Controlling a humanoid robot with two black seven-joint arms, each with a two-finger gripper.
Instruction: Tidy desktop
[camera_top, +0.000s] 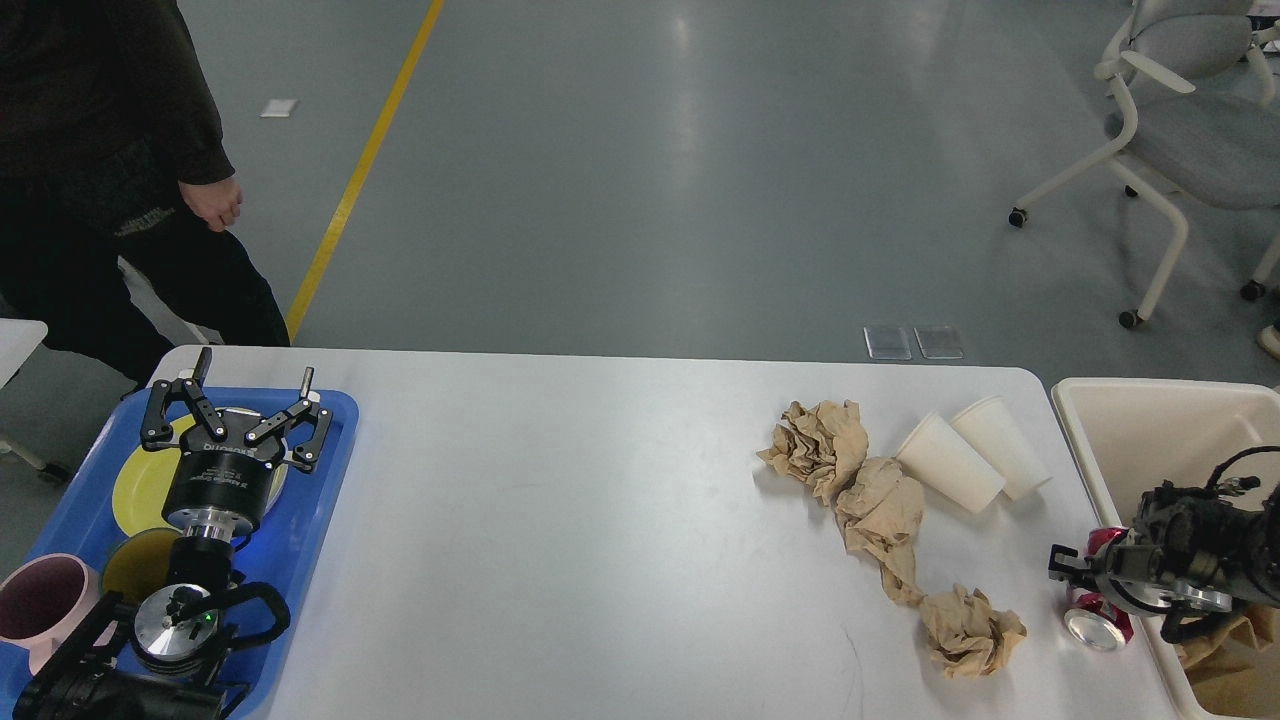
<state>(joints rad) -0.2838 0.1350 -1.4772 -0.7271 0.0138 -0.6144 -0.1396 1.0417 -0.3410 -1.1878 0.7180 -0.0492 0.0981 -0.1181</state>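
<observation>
The white desktop (600, 520) fills the lower view. Three crumpled brown paper wads (818, 445) (885, 520) (970, 630) lie in a chain on its right side, beside two white paper cups (948, 463) (1000, 445) on their sides. A crushed red can (1095, 625) lies on its side at the right edge. My right gripper (1085, 570) sits low against the can's upper part; its dark fingers cannot be told apart. My left gripper (255, 370) hangs open over the blue tray (330, 440), holding nothing.
The tray holds a yellow plate (135, 490), a dark yellow bowl (135, 565) and a pink mug (40, 605). A cream bin (1130, 420) with brown paper inside stands off the right edge. A person (100, 180) stands at the far left; a chair (1190, 130) at far right.
</observation>
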